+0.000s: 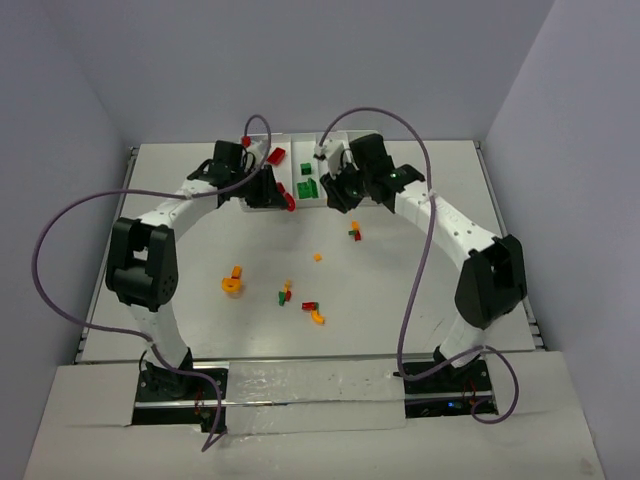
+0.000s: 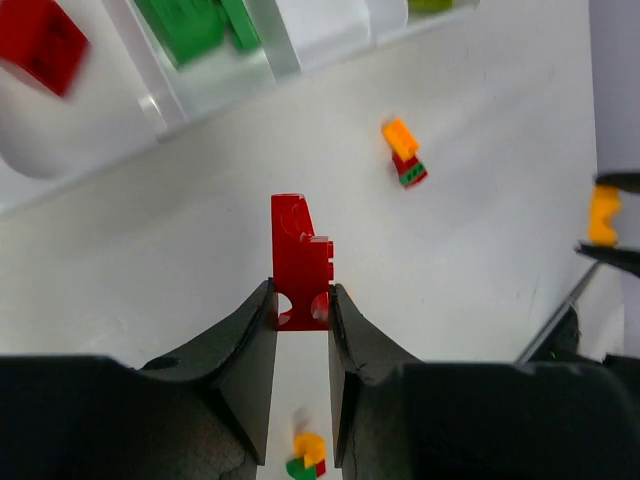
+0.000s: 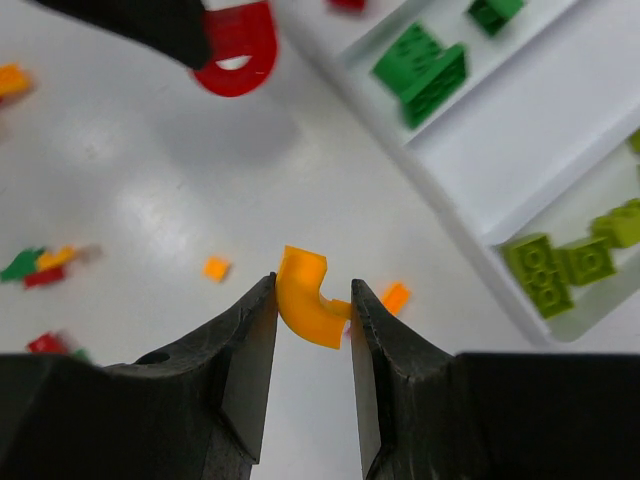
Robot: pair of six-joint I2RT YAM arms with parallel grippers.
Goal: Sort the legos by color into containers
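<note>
Gripping a red lego [image 2: 300, 250] by its near end, the left hand [image 2: 302, 296] hangs over the counter [image 2: 480, 260] just short of the white tray [image 3: 530, 110]. The brick's long axis runs straight out along the fingers. The compartment with a loose red lego [image 2: 40, 45] lies ahead and to that hand's left, past the near rim, and the left arm is judged nearer to it. The right hand [image 3: 313, 292] is clamped on an orange curved lego [image 3: 305, 300], with the tray ahead to its right. No compartment holding orange is visible.
</note>
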